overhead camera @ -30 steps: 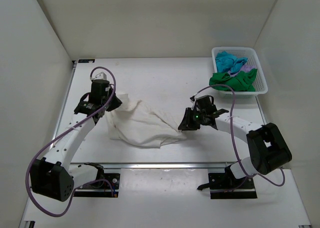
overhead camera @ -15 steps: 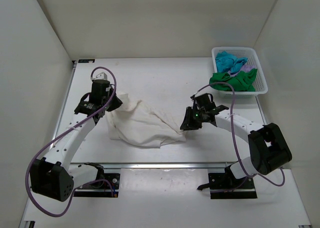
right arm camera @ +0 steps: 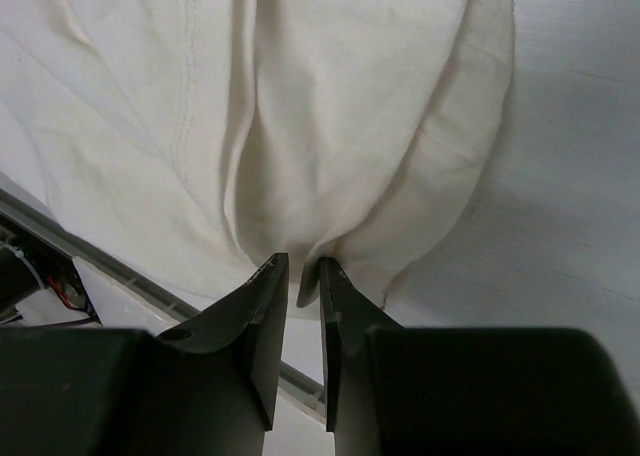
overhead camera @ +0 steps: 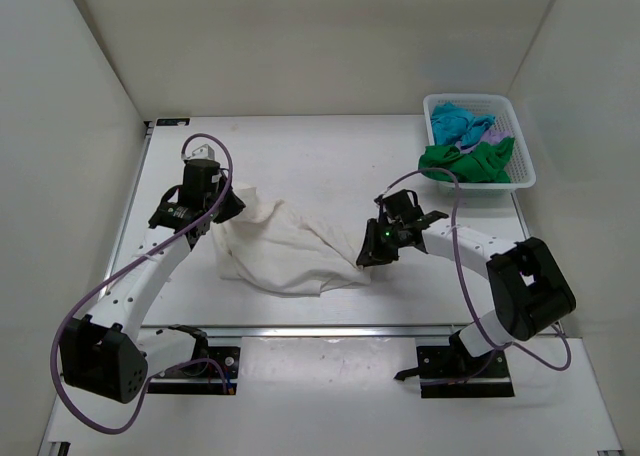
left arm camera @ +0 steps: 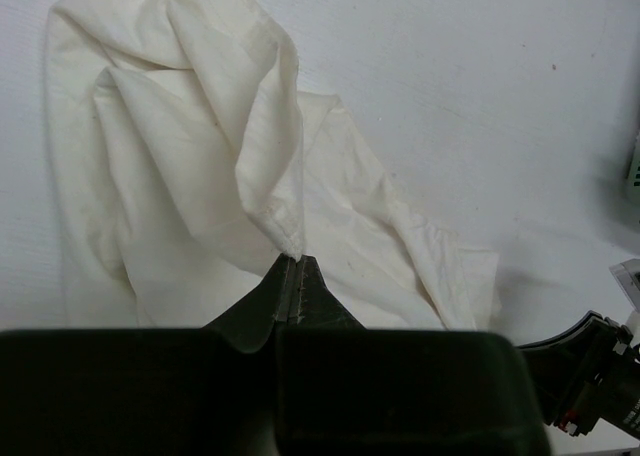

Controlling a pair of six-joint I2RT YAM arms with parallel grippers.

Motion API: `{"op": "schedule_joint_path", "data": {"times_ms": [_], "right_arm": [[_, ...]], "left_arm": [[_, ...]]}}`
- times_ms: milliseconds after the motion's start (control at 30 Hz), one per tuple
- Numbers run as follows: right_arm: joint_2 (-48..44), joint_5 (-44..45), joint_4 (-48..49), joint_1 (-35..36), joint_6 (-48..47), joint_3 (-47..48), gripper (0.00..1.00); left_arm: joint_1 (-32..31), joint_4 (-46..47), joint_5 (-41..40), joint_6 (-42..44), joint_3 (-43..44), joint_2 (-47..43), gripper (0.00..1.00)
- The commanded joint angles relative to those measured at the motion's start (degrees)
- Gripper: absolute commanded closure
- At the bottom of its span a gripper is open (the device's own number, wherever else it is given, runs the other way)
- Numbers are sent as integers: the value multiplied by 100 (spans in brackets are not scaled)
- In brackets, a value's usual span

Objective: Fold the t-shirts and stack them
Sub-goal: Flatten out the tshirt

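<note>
The large cream-white t-shirt lies crumpled on the table between the arms. My left gripper is shut on its upper left edge, and a fold of the shirt rises to the closed tips. My right gripper sits at the shirt's right corner. Its fingers are a narrow gap apart with a bunched fold of the shirt between them, not yet pinched. The green t-shirt, the turquoise t-shirt and the lilac t-shirt lie in the basket.
The white lattice basket stands at the back right of the table. White walls enclose the table on three sides. A metal rail runs along the near edge, just in front of the shirt.
My right gripper has shifted slightly left and nearer, staying at the shirt's right corner. The left arm and the shirt's bulk have not visibly moved.
</note>
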Motion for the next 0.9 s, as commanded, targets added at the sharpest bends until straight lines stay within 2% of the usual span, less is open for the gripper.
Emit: {"op": "schedule_joint_path", "data": {"times_ms": [0,133,300,433,567,700,800,867], "right_arm": [[46,-100,276,3,111,48,83],[143,-100,215,-67,68,4,84],[82,-92,197,-120,50,-67,100],[-233,110,-75,-146,-29,126,100],[-980,374,-592,-208,-187,653,100],[-1376,1067,-1549,-76,-573,2119,100],[-1439,2016,-2340,449,-907,3700,100],[-1256,2657,-2858,748,-1170,5304,100]], "left_arm": [[-34,89,88,-14,42,-146,100],[-16,90,53,12,59,-120,100],[-25,124,45,3,16,-102,100],[-60,72,-25,30,112,-76,100],[-25,72,-35,65,375,-23,100],[1,-86,-122,188,1069,-31,100],[-8,-428,-368,311,1894,-85,100],[-8,-665,-709,486,2788,-85,100]]}}
